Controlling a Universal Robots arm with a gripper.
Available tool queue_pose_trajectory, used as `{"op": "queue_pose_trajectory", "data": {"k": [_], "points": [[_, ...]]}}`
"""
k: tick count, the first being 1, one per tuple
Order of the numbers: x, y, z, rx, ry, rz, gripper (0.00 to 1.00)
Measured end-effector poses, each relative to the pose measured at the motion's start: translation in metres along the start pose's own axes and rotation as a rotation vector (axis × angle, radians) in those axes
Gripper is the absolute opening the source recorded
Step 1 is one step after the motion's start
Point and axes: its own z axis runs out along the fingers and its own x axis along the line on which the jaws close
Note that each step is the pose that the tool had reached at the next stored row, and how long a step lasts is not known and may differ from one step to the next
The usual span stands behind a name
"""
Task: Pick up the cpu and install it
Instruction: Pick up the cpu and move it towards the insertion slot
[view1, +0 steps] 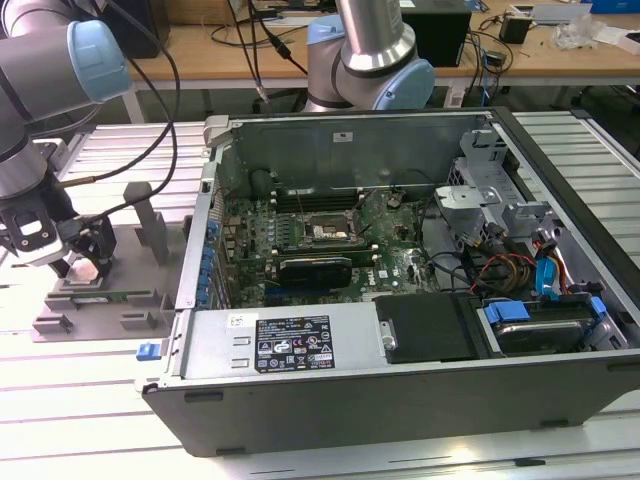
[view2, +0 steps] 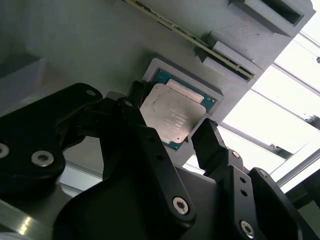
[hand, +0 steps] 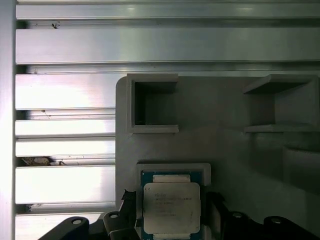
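Slatted metal worktop (view1: 80, 400) carries an open computer case (view1: 420, 400); motherboard (view1: 250, 225) exposed, dark socket (view1: 324, 232) near its middle. Right beside the case, toward the exterior view's left, a grey fixture (view1: 110, 297) sits on the worktop. The arm (view1: 45, 60) bends down over it, gripper (view1: 88, 258) low above the fixture. The cpu (view2: 172, 116) lies flat, silver top up, in the fixture's shallow square recess. Gripper fingers (view2: 206, 137) stand apart, one at each of two opposite edges. By my judgement they straddle the chip without clamping it. The chip lies directly between them; the socket is well away inside the case.
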Motion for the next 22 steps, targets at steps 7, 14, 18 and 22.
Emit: {"op": "queue_pose_trajectory", "data": {"k": [7, 14, 18, 22], "points": [[0.0012, 0.0, 0.0, 0.0, 0.0, 0.0, 0.66], [0.0013, 0.0001, -0.0036, 0.0, 0.0, 0.0, 0.55], [0.0011, 0.0004, -0.0109, 0.0, -0.0001, 0.0, 0.55], [0.0007, 0.001, -0.0251, -0.0001, -0.0001, 0.0, 0.55]]}}
